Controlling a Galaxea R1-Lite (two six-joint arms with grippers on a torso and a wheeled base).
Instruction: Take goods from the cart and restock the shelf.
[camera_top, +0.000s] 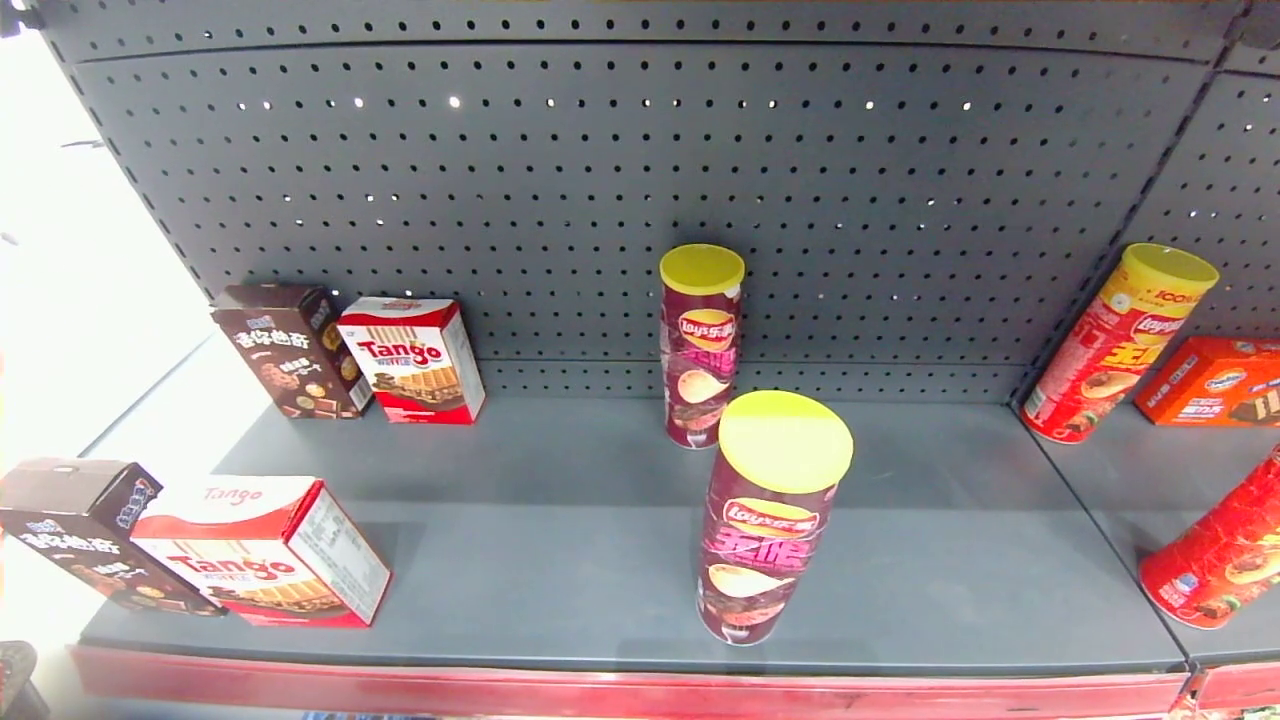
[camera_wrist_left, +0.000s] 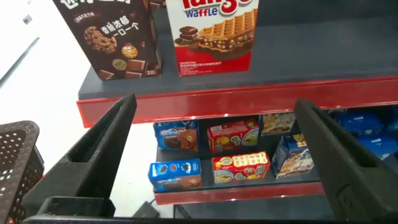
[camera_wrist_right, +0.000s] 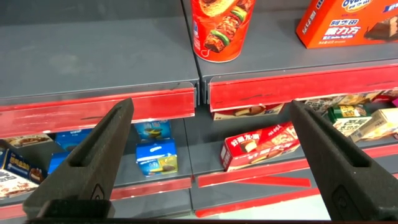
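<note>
**Shelf** (camera_top: 560, 540): flat grey metal deck with a red front lip and a perforated back panel (camera_top: 600, 200). Wide bare gaps lie between the stock, so restocking seems far from finished.

**Front purple tube** (camera_top: 765, 520), **rear purple tube** (camera_top: 700, 345): stiff glossy cylinders with yellow plastic lids. Both stand upright, one behind the other and apart, forming a row with labels facing the aisle.

**Front wafer box** (camera_top: 265, 565), **rear wafer box** (camera_top: 415, 360): red-and-white cardboard, sharp-cornered. Each stands just beside a brown biscuit box (camera_top: 85, 535), like paired with like, fronts outward.

**Red tube** (camera_top: 1115, 345), **orange box** (camera_top: 1215, 385): stock of the neighbouring bay. The tube stands upright by the divider.

**Left tool** (camera_wrist_left: 214, 106): matte black wedge-shaped fingers, spread wide and empty. It hangs in front of the shelf lip and faces the lower shelves (camera_wrist_left: 236, 165). A dark mesh basket (camera_wrist_left: 15, 162) sits at the edge, probably the cart that supplies the goods.

**Right tool** (camera_wrist_right: 211, 106): same build, released and carrying nothing, and level with the red lip. No item is in hand; a pick from the cart appears to be the next requirement.
</note>
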